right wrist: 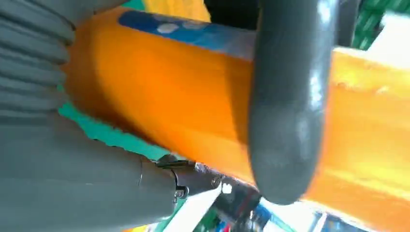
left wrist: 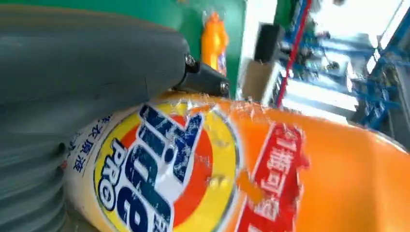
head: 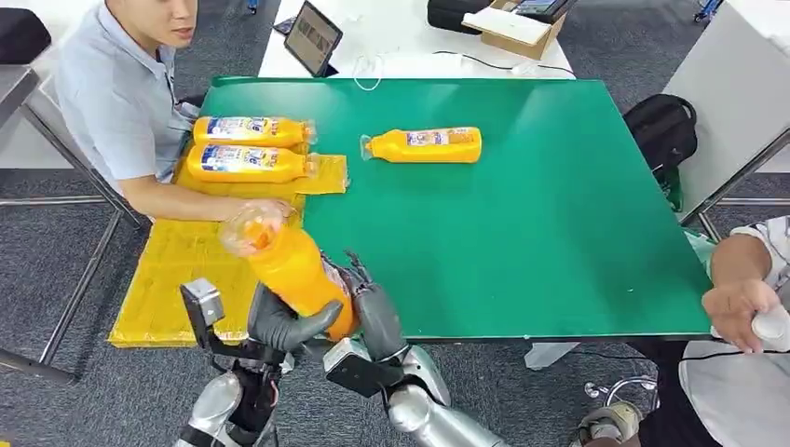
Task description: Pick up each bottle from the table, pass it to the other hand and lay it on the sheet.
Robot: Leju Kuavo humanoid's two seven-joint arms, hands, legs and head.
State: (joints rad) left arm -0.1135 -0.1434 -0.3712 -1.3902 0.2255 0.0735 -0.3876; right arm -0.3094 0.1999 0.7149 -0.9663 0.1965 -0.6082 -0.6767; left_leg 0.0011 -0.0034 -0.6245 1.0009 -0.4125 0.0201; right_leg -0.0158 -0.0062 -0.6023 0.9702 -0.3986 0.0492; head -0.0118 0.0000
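Note:
An orange bottle [head: 287, 267] stands tilted over the near edge of the green table [head: 522, 233], its cap end toward the yellow sheet [head: 177, 270]. My left hand [head: 279, 324] grips its lower part, with the thumb [left wrist: 96, 63] across the labelled bottle [left wrist: 217, 174]. My right hand [head: 377, 317] holds the same bottle from the other side, and a finger [right wrist: 290, 96] curls over its orange body [right wrist: 183, 92]. Two more bottles [head: 250, 130] [head: 247, 163] lie side by side on the sheet's far end. Another bottle [head: 424, 144] lies on the bare table, also seen from the left wrist [left wrist: 214, 41].
A seated person at the left rests a forearm [head: 186, 200] on the sheet, hand close to the held bottle's cap. Another person's hand [head: 741, 303] is at the table's near right corner. A black bag [head: 663, 126] sits right of the table; a tablet [head: 312, 37] stands behind.

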